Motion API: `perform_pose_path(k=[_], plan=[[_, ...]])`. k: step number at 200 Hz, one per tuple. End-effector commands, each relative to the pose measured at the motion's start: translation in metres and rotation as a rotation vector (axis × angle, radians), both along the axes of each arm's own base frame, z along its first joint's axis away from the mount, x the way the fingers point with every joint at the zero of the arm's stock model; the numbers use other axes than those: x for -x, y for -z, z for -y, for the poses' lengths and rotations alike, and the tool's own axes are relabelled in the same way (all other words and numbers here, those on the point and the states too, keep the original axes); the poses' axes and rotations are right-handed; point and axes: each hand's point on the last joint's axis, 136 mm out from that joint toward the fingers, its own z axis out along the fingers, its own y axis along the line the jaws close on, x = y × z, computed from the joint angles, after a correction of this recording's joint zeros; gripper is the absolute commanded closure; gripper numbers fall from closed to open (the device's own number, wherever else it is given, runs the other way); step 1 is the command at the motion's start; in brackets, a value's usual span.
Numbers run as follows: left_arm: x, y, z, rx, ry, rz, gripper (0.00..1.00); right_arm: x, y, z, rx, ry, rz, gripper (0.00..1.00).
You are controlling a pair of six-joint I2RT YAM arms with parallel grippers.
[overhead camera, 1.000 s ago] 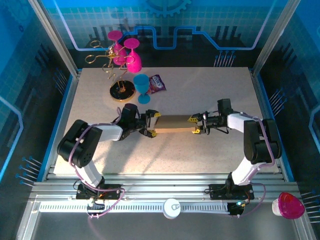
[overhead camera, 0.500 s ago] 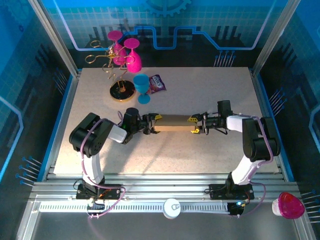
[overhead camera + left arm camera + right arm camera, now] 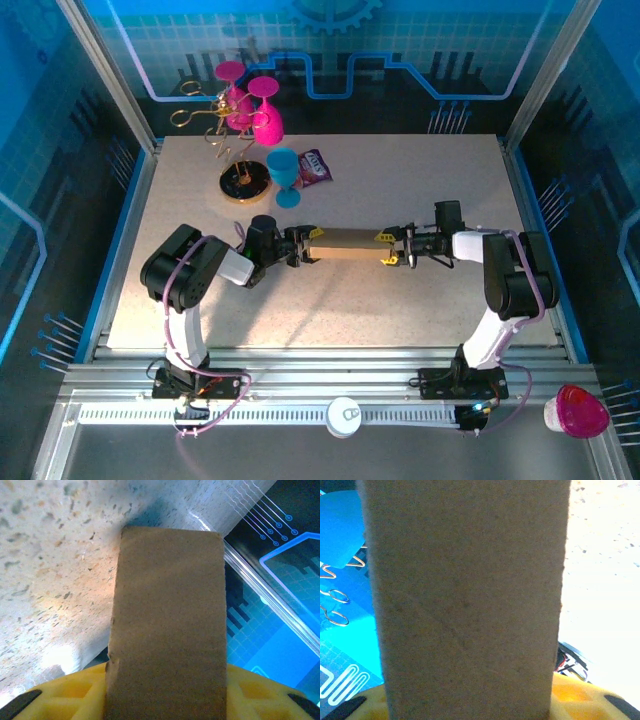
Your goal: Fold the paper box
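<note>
The paper box (image 3: 348, 243) is a long brown cardboard box lying lengthwise across the middle of the table, held at both ends. My left gripper (image 3: 308, 245) is shut on its left end. My right gripper (image 3: 388, 249) is shut on its right end. In the left wrist view the cardboard (image 3: 167, 620) runs away from me between the yellow fingers (image 3: 65, 697), which press its two edges. In the right wrist view the cardboard (image 3: 465, 600) covers most of the picture, with a yellow finger (image 3: 592, 700) against its right edge.
A gold stand with pink glasses (image 3: 245, 120), a blue glass (image 3: 284, 172) and a purple snack packet (image 3: 315, 168) sit at the back left. On the front rail are a white round cap (image 3: 343, 415) and a pink cup (image 3: 578, 410). Bare speckled tabletop (image 3: 350, 310) lies in front of the box.
My left gripper has closed on the box's left end, and the left arm has drawn in closer. The box has shifted slightly toward the back. The right gripper has kept its hold.
</note>
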Motion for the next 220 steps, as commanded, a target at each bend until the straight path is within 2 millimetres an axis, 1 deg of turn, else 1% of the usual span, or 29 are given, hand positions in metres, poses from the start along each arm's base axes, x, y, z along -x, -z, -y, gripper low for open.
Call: perform_pose_path(k=[1,17,36,52,91,126,141,150,190,198,220], plan=[[-0.003,0.008,0.000,0.006,-0.028,-0.085,0.73,0.003,0.012,0.000,-0.001,0.006,-0.057,0.58],[0.000,0.008,0.003,0.000,-0.006,-0.102,0.70,0.001,0.012,0.000,-0.003,0.009,-0.057,0.57],[0.005,0.010,0.006,-0.007,0.018,-0.129,0.62,0.000,0.013,0.000,-0.003,0.008,-0.059,0.58],[0.009,0.012,0.008,-0.011,0.035,-0.152,0.57,0.000,0.012,0.000,-0.002,0.005,-0.058,0.58],[0.015,0.018,0.009,-0.025,0.059,-0.189,0.51,-0.002,0.011,-0.001,0.000,-0.008,-0.054,0.58],[0.015,0.016,0.010,-0.026,0.066,-0.190,0.48,-0.004,0.010,0.001,0.005,-0.014,-0.054,0.58],[0.014,0.015,0.010,-0.025,0.068,-0.186,0.48,-0.005,0.010,0.001,0.007,-0.014,-0.052,0.58],[0.015,0.015,0.010,-0.028,0.069,-0.187,0.50,-0.006,0.009,0.001,0.008,-0.013,-0.050,0.58],[0.018,0.014,0.006,-0.036,0.049,-0.195,0.63,-0.006,0.011,0.003,0.011,-0.009,-0.053,0.57],[0.018,0.012,0.005,-0.037,0.043,-0.195,0.66,-0.007,0.010,0.004,0.011,-0.007,-0.048,0.56],[0.022,0.010,0.000,-0.049,0.027,-0.210,0.72,-0.004,0.011,0.008,0.020,-0.011,-0.047,0.44]])
